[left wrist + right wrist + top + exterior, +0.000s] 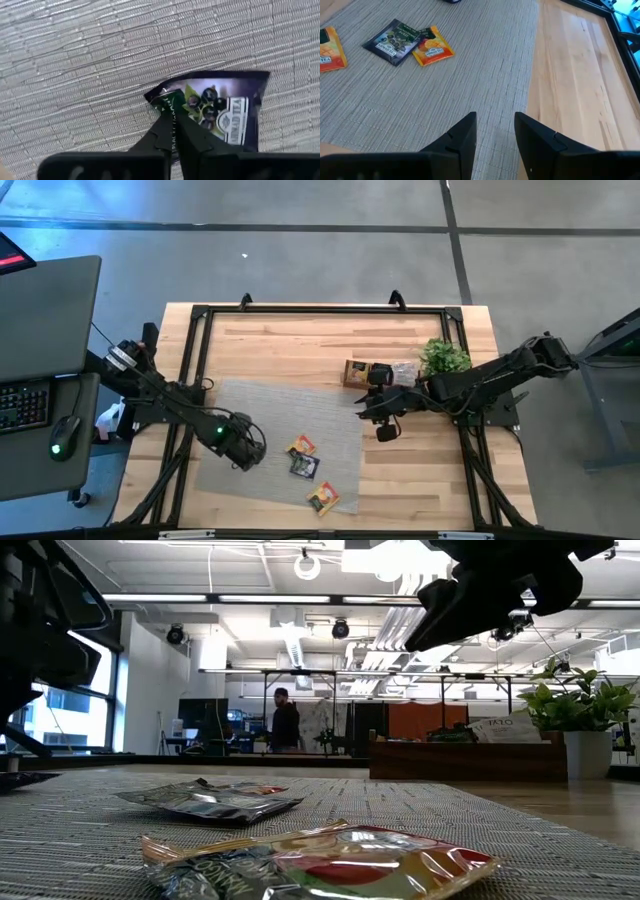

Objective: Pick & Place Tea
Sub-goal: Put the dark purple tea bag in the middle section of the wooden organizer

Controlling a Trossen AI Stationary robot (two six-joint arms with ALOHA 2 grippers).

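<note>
On the grey woven placemat (270, 405), our left gripper (172, 117) is pinched onto the corner of a flat black foil tea sachet (222, 117) printed with dark berries; the left wrist view shows both fingertips closed together over the sachet's edge, so we read this as a grasp. Whether the sachet is lifted clear or rests on the mat cannot be told. Three loose sachets lie nearby on the mat: an orange one (301, 446) touching a black one (305, 466), and an orange-and-white one (323, 498) nearer the front edge. Our right gripper (495, 132) hovers with fingers parted over the mat's right border, beside bare light wooden tabletop (575, 75); from there we see the orange and black pair lying well ahead of it. Behind it stand the long brown wooden tray (375, 372), already holding sachets, and the small green potted plant (443, 357).

We judge the step in hand to be the lift and carry of the gripped sachet toward the tray. A corner pinch is thin, so we should keep the fingers firmly closed, raise the sachet straight up before travelling, and move slowly enough that it does not swing or slip. We should also route the left arm clear of the right arm, which sits between mat and tray.
</note>
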